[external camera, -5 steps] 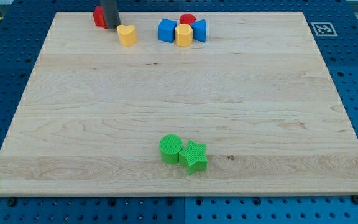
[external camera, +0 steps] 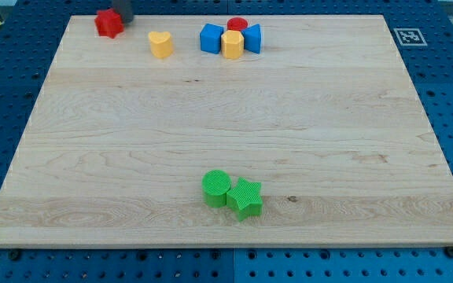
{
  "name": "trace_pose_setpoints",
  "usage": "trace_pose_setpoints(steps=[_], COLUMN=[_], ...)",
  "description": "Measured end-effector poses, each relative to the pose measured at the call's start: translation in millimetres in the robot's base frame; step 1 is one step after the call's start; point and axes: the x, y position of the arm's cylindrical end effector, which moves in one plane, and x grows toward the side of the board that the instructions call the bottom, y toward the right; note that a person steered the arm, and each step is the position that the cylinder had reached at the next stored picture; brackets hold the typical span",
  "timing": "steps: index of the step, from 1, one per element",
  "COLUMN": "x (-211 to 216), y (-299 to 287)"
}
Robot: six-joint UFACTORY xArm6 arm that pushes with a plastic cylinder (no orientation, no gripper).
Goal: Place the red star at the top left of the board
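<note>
The red star (external camera: 108, 23) lies near the board's top left corner, close to the top edge. My tip (external camera: 124, 20) is the dark rod at the view's top, right beside the red star on its right side, touching or almost touching it. Only the rod's lowest part shows.
A yellow heart (external camera: 160, 44) lies to the right of the star. A cluster at top centre holds a blue block (external camera: 211, 38), a yellow block (external camera: 232, 44), a red cylinder (external camera: 237, 25) and another blue block (external camera: 252, 38). A green cylinder (external camera: 216, 187) and green star (external camera: 244, 197) sit near the bottom.
The red star has slid left toward the top left corner. My tip has moved left and up with it. The other blocks have not moved.
</note>
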Motion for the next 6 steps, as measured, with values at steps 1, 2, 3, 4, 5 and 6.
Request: trace_pose_setpoints(steps=[1,2,3,4,5,6], x=[-1,-6,-7,-7,-7,-7], y=[-10,1,5,5,5,15])
